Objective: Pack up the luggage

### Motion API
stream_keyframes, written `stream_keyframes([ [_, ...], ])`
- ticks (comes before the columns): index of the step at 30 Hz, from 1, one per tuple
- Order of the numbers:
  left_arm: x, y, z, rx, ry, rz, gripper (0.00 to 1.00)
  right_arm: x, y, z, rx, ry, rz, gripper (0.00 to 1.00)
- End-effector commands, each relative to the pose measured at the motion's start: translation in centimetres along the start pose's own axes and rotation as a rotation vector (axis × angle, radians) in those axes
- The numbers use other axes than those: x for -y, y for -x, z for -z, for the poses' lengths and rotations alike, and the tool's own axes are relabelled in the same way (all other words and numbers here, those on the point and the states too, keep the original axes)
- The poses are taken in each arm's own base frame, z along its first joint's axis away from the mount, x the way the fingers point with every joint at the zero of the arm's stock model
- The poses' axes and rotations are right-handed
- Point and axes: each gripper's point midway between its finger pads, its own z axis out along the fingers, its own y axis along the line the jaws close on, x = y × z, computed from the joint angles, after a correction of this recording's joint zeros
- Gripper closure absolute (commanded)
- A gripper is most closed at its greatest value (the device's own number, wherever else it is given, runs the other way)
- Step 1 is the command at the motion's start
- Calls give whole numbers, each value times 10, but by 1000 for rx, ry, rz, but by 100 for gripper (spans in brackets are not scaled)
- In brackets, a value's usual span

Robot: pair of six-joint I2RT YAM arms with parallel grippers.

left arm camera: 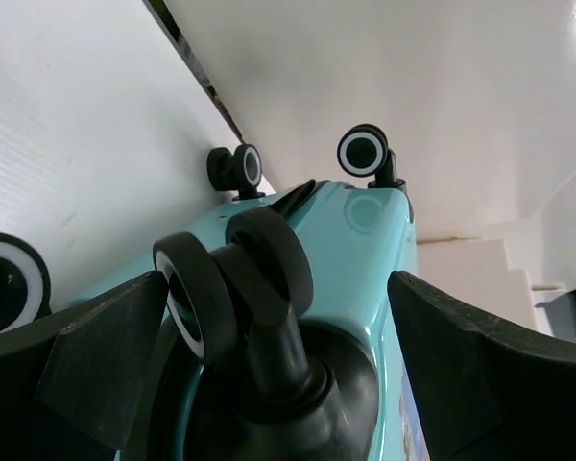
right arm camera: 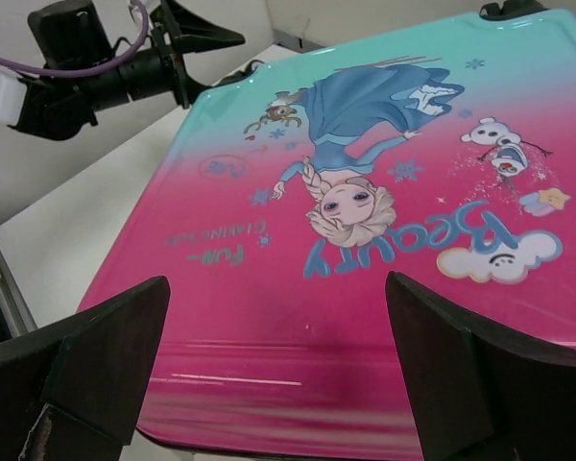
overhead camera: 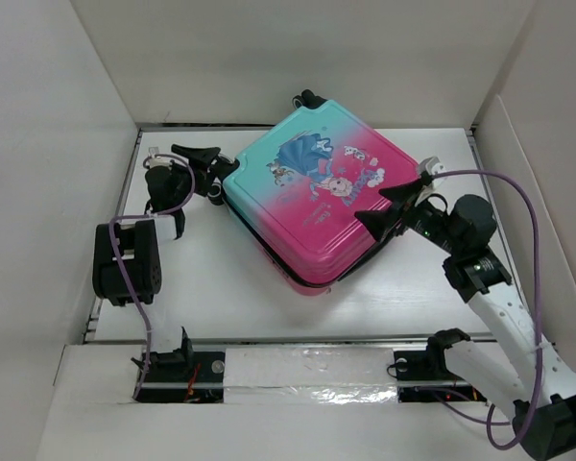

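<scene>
Pink-to-teal hard-shell princess suitcase (overhead camera: pixel 317 206), closed, on white counter (overhead camera: pixel 221 288). Left hand (overhead camera: pixel 216 173) at its wheeled teal end, spread wide; right hand (overhead camera: pixel 379 206) over its pink edge, spread wide.

You've got one suitcase (overhead camera: pixel 317 202) on one table (overhead camera: pixel 221 288). Count the wheels (left arm camera: pixel 365 152) from your left wrist camera: four showing, two at the far end, one right up close, one cut off at the left edge. Two arms out there, the left arm (overhead camera: pixel 125 259) and the right arm (overhead camera: pixel 504 307), and two grippers, the left gripper (overhead camera: pixel 219 178) and the right gripper (overhead camera: pixel 372 205). Two purple cables (overhead camera: pixel 537 279), one per arm. On the lid: one princess (right arm camera: pixel 350 144), one snowman (right arm camera: pixel 504 154).
</scene>
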Motion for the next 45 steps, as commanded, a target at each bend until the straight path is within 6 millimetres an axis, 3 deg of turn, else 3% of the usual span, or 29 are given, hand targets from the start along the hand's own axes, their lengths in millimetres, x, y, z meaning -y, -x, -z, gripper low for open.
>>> stream_keyframes([
  [1,36,2,-9,-11,-152,-1,1,-13,16,14,60,20,68,0],
  [7,17,-15,-28,-48,-138,37,1,-30,23,25,65,45,90,0],
  [13,33,-14,-37,-51,-210,45,1,-28,9,21,37,37,73,0],
  [20,90,-1,-20,-13,-327,-12,5,-34,3,16,30,54,60,0],
  [21,109,2,-14,2,-359,-47,5,-37,2,15,30,61,59,0],
  [26,148,9,6,33,-390,-108,6,-43,4,17,36,61,62,0],
  [30,194,13,28,51,-455,-161,6,-49,10,23,58,62,68,0],
  [36,215,18,41,80,-442,-214,5,-55,11,25,69,72,70,0],
  [38,212,20,38,87,-420,-227,5,-57,5,25,58,78,66,0],
  [41,185,18,24,72,-356,-216,5,-59,-6,26,25,84,54,0],
  [44,142,11,9,41,-268,-188,5,-62,-11,29,24,85,48,0],
  [45,118,7,3,29,-212,-172,5,-61,-11,30,24,79,48,0],
])
